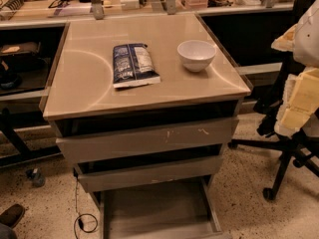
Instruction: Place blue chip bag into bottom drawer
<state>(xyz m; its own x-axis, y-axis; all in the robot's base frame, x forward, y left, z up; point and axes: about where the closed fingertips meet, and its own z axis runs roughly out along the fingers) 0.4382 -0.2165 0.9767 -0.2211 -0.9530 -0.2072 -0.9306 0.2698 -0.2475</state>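
Observation:
The blue chip bag (pixel 133 64) lies flat on the beige cabinet top (pixel 84 83), left of centre, label panel up. The bottom drawer (pixel 154 208) is pulled out at the foot of the cabinet, and its flat floor shows nothing on it. Above it are the plain-front middle drawer (pixel 149 173) and the scuffed-front top drawer (pixel 149 138), both a little ajar. My open gripper is in view at the right edge, and nothing holds the bag.
A white bowl (pixel 196 55) stands on the cabinet top right of the bag. A black office chair (pixel 289 148) stands close to the right. A cable (pixel 82 218) lies on the floor at the left. Cluttered shelves run behind.

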